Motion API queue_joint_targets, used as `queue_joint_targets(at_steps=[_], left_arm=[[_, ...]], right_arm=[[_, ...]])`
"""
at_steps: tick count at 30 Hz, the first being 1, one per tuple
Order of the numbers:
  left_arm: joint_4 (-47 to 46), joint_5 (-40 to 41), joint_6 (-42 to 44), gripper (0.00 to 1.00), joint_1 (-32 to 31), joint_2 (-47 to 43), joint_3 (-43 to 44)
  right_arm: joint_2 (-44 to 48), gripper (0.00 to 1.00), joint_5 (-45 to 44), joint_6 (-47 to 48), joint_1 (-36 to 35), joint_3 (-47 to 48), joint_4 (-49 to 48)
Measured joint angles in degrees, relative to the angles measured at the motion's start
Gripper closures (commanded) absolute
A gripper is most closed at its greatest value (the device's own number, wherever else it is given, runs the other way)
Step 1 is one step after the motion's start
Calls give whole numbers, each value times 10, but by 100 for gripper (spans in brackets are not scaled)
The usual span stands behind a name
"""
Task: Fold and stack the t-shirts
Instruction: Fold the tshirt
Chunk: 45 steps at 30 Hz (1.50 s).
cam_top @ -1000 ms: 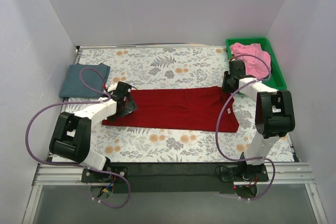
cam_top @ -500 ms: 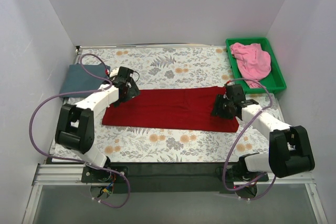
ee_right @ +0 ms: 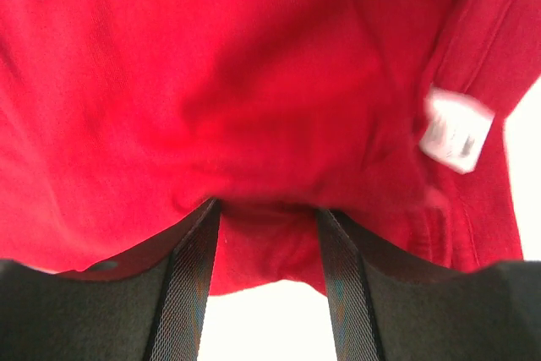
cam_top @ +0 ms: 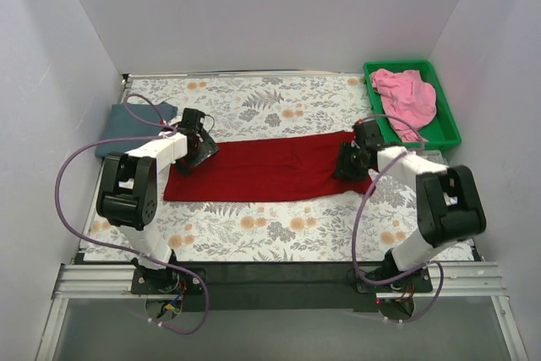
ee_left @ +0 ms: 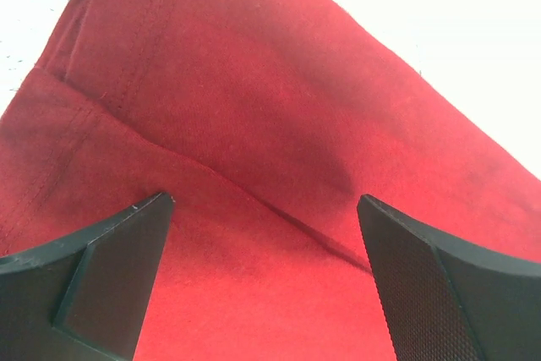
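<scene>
Top external view: the red shirt (cam_top: 270, 166) is laid as a long strip across the middle of the frame, the blue-grey shirt (cam_top: 118, 134) is folded at the left edge, and the pink shirt (cam_top: 406, 97) is bunched in the bin (cam_top: 450, 134) at upper right. The left gripper (ee_left: 262, 205) is held spread over the strip's left end, with nothing between its fingers. The right gripper (ee_right: 269, 209) is part open on bunched cloth at the right end, near the label (ee_right: 456, 128). For a clean fold, the left end is best gripped through both layers, and both ends raised together so the edges are kept aligned.
</scene>
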<state>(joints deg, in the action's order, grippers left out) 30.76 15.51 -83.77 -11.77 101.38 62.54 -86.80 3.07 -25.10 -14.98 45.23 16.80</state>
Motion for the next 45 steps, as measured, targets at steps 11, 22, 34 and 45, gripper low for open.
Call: queue_joint_targets(at_steps=[11, 22, 34, 45], left_arm=[[-53, -124, -95, 14, 20, -197, -202], [38, -179, -150, 7, -93, -280, -235], [88, -71, -101, 7, -80, -315, -180], [108, -67, -89, 7, -34, -316, -193]], right_arm=[[-403, 50, -97, 132, 18, 520, 15], [-356, 50, -86, 218, 15, 520, 76], [-274, 52, 16, 155, -95, 325, -10], [-289, 52, -26, 226, 30, 350, -10]])
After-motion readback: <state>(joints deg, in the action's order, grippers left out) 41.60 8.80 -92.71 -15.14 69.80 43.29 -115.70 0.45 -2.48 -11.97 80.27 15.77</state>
